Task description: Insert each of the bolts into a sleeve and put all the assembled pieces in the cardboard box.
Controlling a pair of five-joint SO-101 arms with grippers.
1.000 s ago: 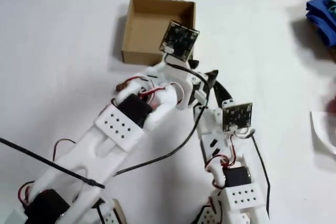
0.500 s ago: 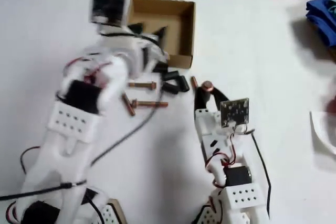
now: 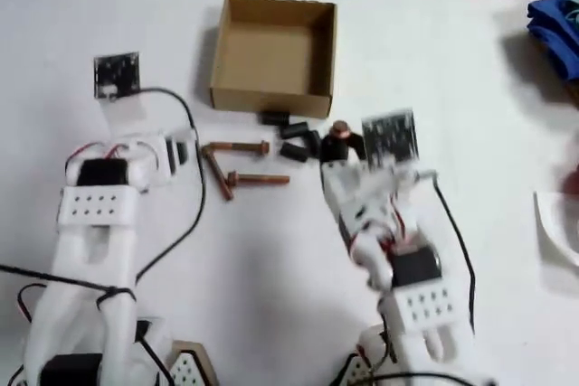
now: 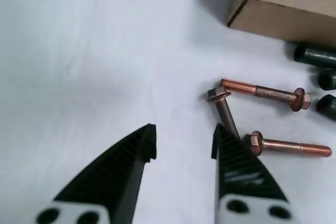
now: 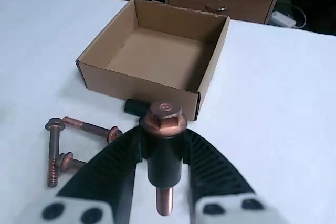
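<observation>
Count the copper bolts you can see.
4. Three loose bolts lie on the table near the cardboard box; one sleeved bolt is in the right tool. Others may be hidden.

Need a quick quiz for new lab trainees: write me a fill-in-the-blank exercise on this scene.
1. The brown cardboard box is ____.
2. The right hand is shut on a copper bolt seated in a black ____.
3. ____ loose copper bolts lie on the white table.
4. The left hand has its jaws ____.
Missing words: empty; sleeve; three; open.
</observation>
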